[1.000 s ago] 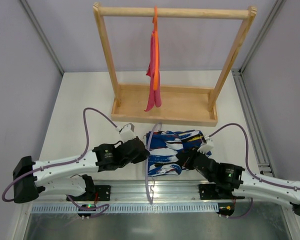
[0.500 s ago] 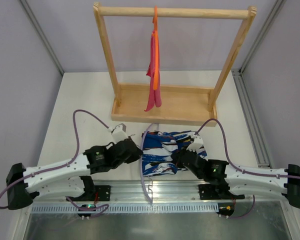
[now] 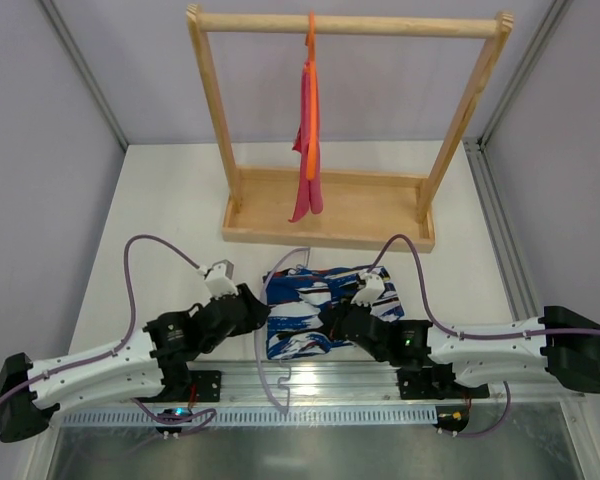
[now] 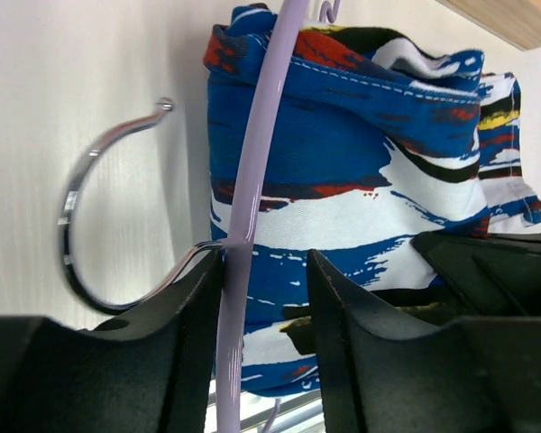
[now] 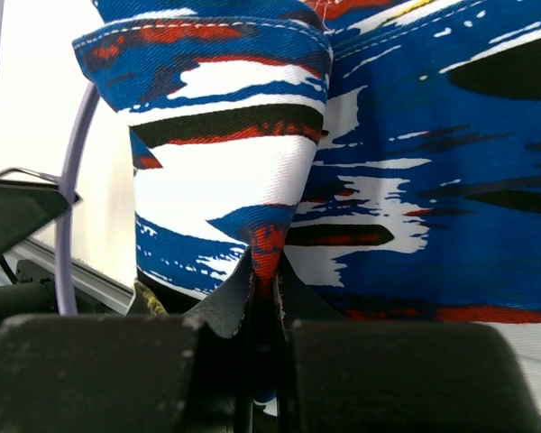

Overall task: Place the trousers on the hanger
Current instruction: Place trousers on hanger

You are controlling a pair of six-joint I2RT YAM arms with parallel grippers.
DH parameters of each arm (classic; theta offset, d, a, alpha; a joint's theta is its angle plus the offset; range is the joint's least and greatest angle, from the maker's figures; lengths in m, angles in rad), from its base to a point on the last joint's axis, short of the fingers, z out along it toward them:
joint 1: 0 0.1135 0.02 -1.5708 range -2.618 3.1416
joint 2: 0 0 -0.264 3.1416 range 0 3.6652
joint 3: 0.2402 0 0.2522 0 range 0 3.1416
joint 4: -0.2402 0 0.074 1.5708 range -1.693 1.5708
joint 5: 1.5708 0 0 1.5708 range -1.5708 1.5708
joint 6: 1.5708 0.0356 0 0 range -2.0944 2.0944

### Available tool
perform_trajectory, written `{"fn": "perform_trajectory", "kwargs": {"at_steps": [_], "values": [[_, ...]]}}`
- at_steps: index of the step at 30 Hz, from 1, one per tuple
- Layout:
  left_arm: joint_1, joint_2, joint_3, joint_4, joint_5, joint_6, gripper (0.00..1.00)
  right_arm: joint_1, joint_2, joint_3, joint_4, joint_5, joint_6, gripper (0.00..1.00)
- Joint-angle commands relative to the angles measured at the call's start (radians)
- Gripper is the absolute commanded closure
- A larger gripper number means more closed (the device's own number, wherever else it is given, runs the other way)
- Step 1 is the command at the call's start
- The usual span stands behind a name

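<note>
The trousers [image 3: 325, 300], blue, white, red and black print, lie bunched on the table near its front edge. The lilac hanger [image 3: 261, 340] curves along their left side, with its bar over part of the cloth. In the left wrist view the hanger bar [image 4: 252, 180] runs between my left gripper's [image 4: 263, 262] parted jaws, against the left finger [image 4: 176, 352]. The silver hook [image 4: 81, 216] juts out to the left above the table. My right gripper [image 5: 263, 280] is shut on a raised fold of the trousers [image 5: 388, 180]. In the top view the left gripper [image 3: 250, 302] and right gripper [image 3: 325, 318] flank the trousers' left part.
A wooden rack [image 3: 325, 215] stands at the back of the table. An orange hanger with pink cloth [image 3: 308, 130] hangs from its top bar. A metal rail [image 3: 310, 385] runs along the near edge under both arms.
Both arms have moved to the left. The trousers and the hanger have shifted left with them.
</note>
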Motion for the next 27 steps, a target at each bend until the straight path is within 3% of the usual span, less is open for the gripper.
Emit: {"fn": "perform_trajectory", "kwargs": {"at_steps": [1,7,10,12,14,17,19,24,27], "values": [[0.001,-0.017,-0.074,0.179,0.073,0.008,0.56,0.013,-0.005,0.014,0.034,0.071,0.036,0.96],[0.001,-0.045,-0.108,0.172,0.078,0.015,0.52,0.018,-0.022,-0.028,0.027,0.083,0.064,0.96],[0.002,-0.094,-0.169,0.297,0.127,0.026,0.53,0.018,-0.022,-0.072,0.057,0.086,0.093,0.96],[0.001,-0.115,-0.203,0.366,0.145,0.028,0.57,0.021,-0.017,-0.078,0.062,0.088,0.102,0.96],[0.001,-0.129,-0.206,0.371,0.144,0.032,0.67,0.022,-0.01,-0.078,0.064,0.089,0.107,0.96],[0.001,-0.118,-0.189,0.307,0.106,-0.004,0.89,0.025,-0.011,-0.058,0.053,0.091,0.093,0.96],[0.001,-0.103,-0.165,0.223,0.054,-0.046,1.0,0.027,-0.023,0.015,-0.106,0.14,0.094,0.96],[0.002,-0.039,-0.091,-0.007,-0.055,-0.184,1.0,0.025,-0.132,0.112,-0.405,0.256,0.08,0.96],[0.001,0.045,-0.034,-0.075,-0.083,-0.176,1.0,0.027,-0.183,0.109,-0.336,0.222,0.001,0.96]]}}
